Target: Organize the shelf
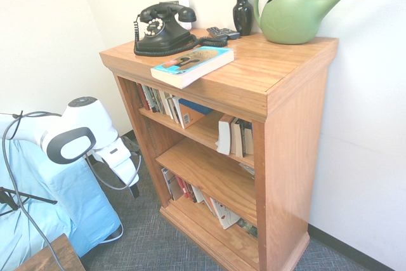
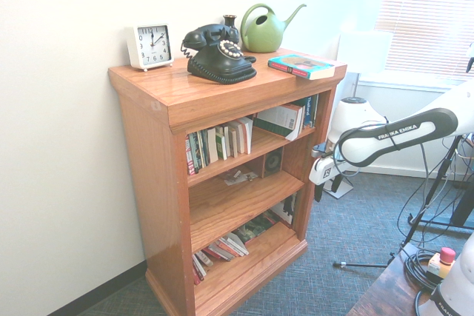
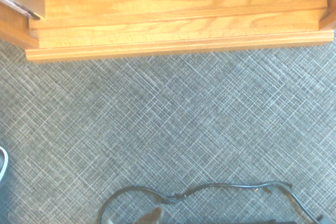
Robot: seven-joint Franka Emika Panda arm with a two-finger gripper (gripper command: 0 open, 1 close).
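Book spines (image 2: 218, 142), top tier of shelf (image 2: 222, 101): titles too small to read. Watering can (image 1: 298, 11): spout tip cut off at upper right.

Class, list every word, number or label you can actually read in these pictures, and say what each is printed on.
"FRANKA EMIKA": on the robot arm.
Numerals 1 to 12: on the white clock face.
Book cover on the shelf top: print too blurred.
Book spines: too small.

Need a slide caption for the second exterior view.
Open claw hangs beside the shelf topped with clock, phone, watering can, book.
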